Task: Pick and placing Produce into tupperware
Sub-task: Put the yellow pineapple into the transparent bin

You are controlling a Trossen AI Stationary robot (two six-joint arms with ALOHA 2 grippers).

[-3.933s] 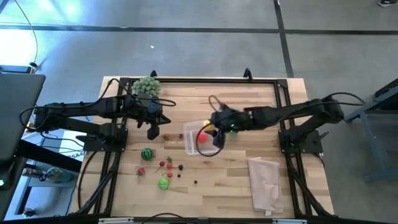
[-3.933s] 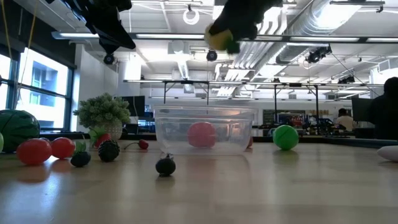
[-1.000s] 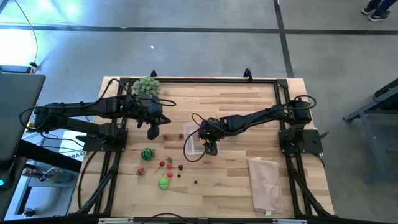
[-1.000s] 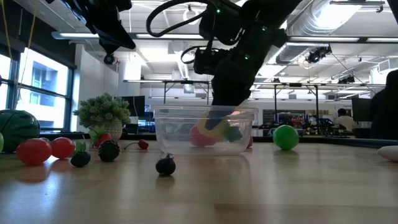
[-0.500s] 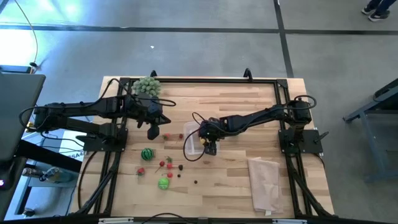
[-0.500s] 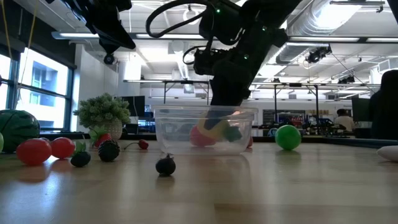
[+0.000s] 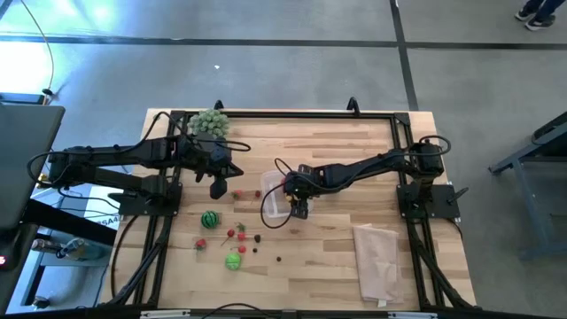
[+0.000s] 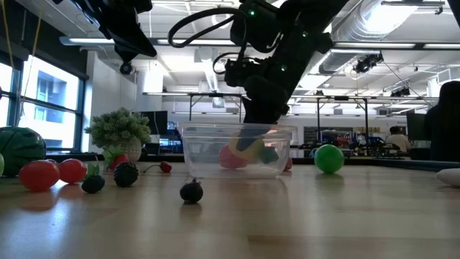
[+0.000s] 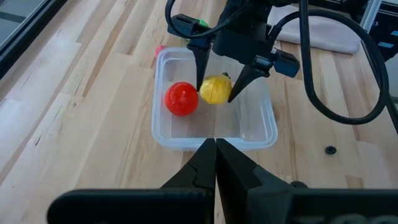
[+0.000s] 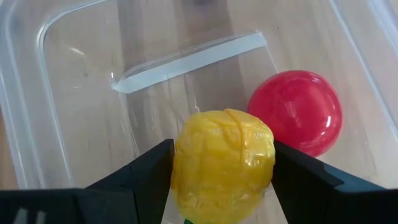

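The clear tupperware (image 7: 273, 202) stands mid-table, with a red ball (image 9: 181, 98) lying on its floor. My right gripper (image 9: 215, 96) reaches down into the tupperware and is shut on a yellow fruit (image 10: 222, 158) beside the red ball. Loose produce lies on the table's near left: a striped green ball (image 7: 209, 219), a green ball (image 7: 233, 260) and small red pieces (image 7: 236, 234). My left gripper (image 9: 216, 146) hangs shut above the table, left of the tupperware, touching nothing. My right gripper pinches the yellow fruit's two opposite sides (image 10: 180, 163) between its two fingers (image 9: 200, 74). The fingers slant down into the tupperware from the table's right side. The fruit sits low inside the tupperware (image 8: 215, 164), next to the red ball; whether it rests on the floor, I cannot tell.
A bushy pale-green plant (image 7: 209, 122) stands at the far left corner. A folded beige cloth (image 7: 379, 261) lies at the near right. Another green ball (image 8: 329, 158) sits on the table beyond the tupperware. Black frame rails (image 7: 283, 112) border the table.
My right gripper has moved down into the tupperware, with the yellow fruit still between its fingers. The tupperware has shifted a little on the table.
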